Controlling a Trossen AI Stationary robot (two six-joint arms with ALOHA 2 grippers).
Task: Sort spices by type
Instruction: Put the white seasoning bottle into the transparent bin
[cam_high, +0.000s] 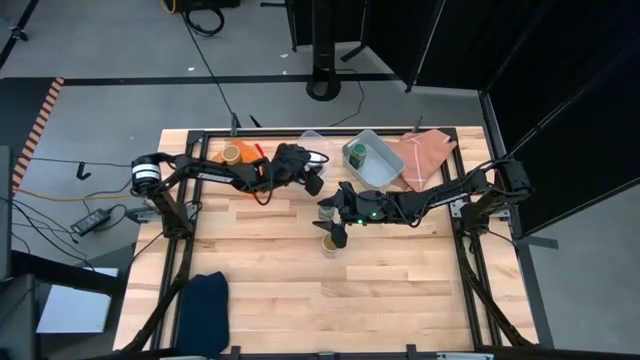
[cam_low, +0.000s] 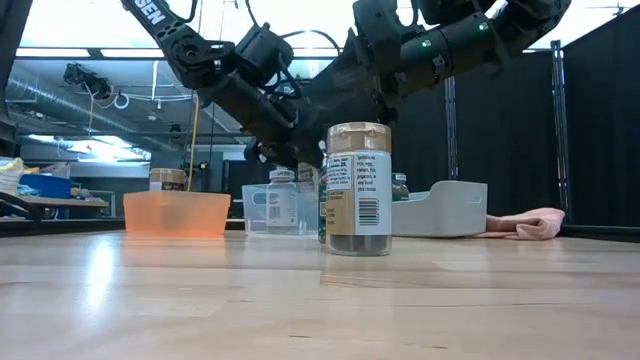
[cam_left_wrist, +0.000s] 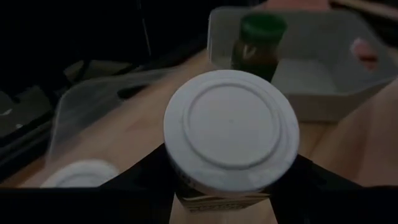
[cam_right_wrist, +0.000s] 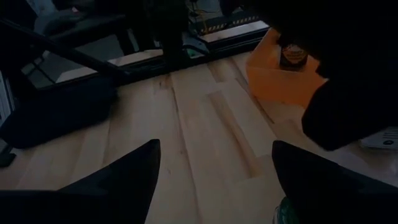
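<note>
1. Nearest the low camera stands a tan-topped spice jar (cam_low: 359, 188), upright on the bare bench (cam_low: 300, 300) near its middle, outside every tray.
2. My left jaws (cam_left_wrist: 227, 186) are closed on a white-lidded jar (cam_left_wrist: 231, 127), carried above the bench near the clear tray (cam_left_wrist: 93, 118).
3. A second white lid (cam_left_wrist: 81, 175) shows low beside that tray in my left wrist view; whether it sits inside I cannot tell.
4. My right jaws (cam_right_wrist: 214, 180) stand wide apart and hold nothing, over bare wood near the bench's middle; the high view puts them just above the loose jars (cam_high: 331, 243).
5. A green-lidded jar (cam_left_wrist: 260, 43) stands upright in the grey-blue tray (cam_high: 385, 172) at the far side.
6. A tan-topped jar (cam_right_wrist: 292, 56) stands in the orange tray (cam_right_wrist: 277, 81) at the far left.
7. A sliver of green (cam_right_wrist: 285, 214) at the edge of my right wrist view may be the other green lid; too little shows to be sure.
8. Progress, as I judge it: about half done. One green and one tan jar are sorted, one white jar is in transit, and at least the tan jar at mid-bench remains to be placed.
9. A pink cloth (cam_high: 425, 155) lies beside the grey-blue tray; a dark blue cloth (cam_high: 205, 305) lies at the near left edge.
</note>
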